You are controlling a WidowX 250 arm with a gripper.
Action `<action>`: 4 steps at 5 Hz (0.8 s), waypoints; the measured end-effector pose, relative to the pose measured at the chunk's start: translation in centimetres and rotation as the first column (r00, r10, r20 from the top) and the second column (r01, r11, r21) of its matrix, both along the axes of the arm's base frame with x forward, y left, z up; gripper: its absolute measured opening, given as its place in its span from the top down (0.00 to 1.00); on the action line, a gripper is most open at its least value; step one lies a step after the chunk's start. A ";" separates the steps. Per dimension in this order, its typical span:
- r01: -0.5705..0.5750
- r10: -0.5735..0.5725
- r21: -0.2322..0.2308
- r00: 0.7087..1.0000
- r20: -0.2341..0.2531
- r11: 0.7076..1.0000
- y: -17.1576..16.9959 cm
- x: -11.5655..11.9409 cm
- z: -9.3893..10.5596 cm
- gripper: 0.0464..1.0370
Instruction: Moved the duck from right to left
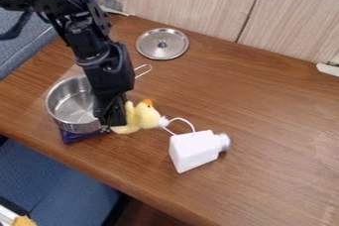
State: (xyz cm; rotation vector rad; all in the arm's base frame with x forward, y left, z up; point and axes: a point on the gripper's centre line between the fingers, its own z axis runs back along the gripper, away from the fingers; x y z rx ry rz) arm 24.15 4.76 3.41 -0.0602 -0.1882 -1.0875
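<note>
Camera view: small yellow plush duck with an orange bill (148, 115) on the brown wooden tabletop (278, 116), just to the picture-right of the black gripper (113, 120), apparently touching; long axis seemingly pointing outward from it, towards the white plastic bottle (192, 150). Impossible to tell whether spread, pressed together or pinching the duck. For a leftward shift, a secure side hold on the duck, whether or not already in place, and clearance needed around the shiny steel pot (74, 128), just beyond.
</note>
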 end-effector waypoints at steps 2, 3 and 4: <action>0.060 -0.058 0.031 0.995 -0.079 0.998 0.2 -0.2 -3.1 0.94; 0.069 -0.066 0.034 0.994 -0.086 0.997 0.3 -0.1 -3.3 0.90; 0.067 -0.061 0.065 0.994 -0.094 0.996 0.0 0.0 -3.4 0.67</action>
